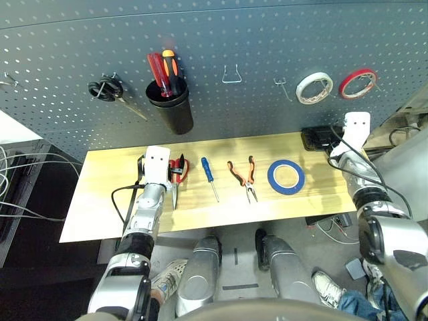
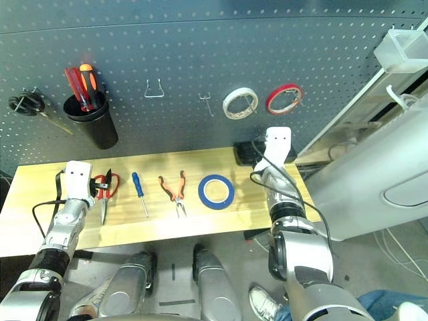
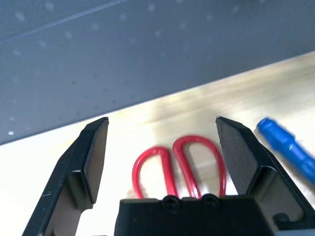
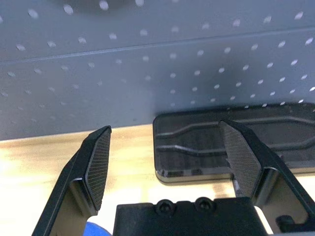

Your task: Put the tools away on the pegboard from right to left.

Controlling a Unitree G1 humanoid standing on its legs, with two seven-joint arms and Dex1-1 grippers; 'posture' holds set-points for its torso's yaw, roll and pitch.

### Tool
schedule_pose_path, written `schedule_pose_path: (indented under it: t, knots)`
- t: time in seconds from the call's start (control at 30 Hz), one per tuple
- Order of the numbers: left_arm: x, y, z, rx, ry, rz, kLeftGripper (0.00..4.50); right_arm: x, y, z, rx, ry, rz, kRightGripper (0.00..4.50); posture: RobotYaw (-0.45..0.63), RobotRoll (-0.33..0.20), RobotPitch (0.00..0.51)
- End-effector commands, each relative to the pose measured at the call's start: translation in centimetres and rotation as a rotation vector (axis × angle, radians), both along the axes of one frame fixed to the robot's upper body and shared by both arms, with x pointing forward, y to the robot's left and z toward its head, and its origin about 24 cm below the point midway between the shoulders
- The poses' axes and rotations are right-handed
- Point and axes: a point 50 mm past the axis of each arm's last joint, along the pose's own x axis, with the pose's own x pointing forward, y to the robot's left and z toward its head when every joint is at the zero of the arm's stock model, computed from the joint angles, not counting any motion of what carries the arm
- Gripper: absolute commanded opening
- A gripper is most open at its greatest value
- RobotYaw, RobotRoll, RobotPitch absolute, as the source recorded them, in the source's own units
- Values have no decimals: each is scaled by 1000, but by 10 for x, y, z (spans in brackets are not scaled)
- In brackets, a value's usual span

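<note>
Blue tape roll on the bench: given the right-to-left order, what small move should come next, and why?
Probably swing the open right pincer toward the robot's left and down over the blue tape roll. It is the rightmost tool still on the table, and that pincer sits beyond it, over a black block by the pegboard.

Both forearms are silver metal cylinders with darker black bands at the joints. Each wrist ends in a white, flat-faced block with two small dark dots on it. A black cable loops out beside the left forearm (image 1: pixel 144 221), and another runs along the right forearm (image 1: pixel 364 180). The left end effector (image 3: pixel 162 157) has two black, wedge-shaped fingers with flat inner pads, rising from a black base bearing two screws. The right end effector (image 4: pixel 165 157) looks the same, with finely ribbed pads.
</note>
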Motion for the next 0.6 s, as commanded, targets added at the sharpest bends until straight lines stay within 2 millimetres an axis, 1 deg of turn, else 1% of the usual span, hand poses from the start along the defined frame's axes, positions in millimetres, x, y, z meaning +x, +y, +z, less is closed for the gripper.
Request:
schedule_pose_path:
  t: [0.03, 0.13, 0.2, 0.37, 0.47, 0.53, 0.6]
  knots:
    - [-8, 5, -6, 11, 39, 18, 4458, -6, 0, -13, 0, 70, 20, 4500, 112, 0, 206]
    - [-11, 3, -8, 10, 51, -2, 4458, -7, 2, -16, 1, 91, 61, 4500, 115, 0, 207]
    - [-9, -4, 0, 7, 31, -77, 4458, -6, 4, -14, 14, 100, 95, 4500, 116, 0, 211]
    - [-6, -31, 16, 21, 21, -331, 4458, -11, 7, -23, 46, 251, 184, 4500, 112, 0, 218]
    - [-5, -53, 23, 61, 28, -501, 4458, -18, 11, -33, 37, 348, 211, 4500, 121, 0, 217]
    - [-5, -68, 24, 89, 36, -595, 4458, -23, 14, -43, 25, 413, 220, 4500, 127, 0, 217]
    - [-5, -79, 23, 99, 46, -653, 4458, -29, 16, -53, 18, 468, 214, 4500, 133, 0, 215]
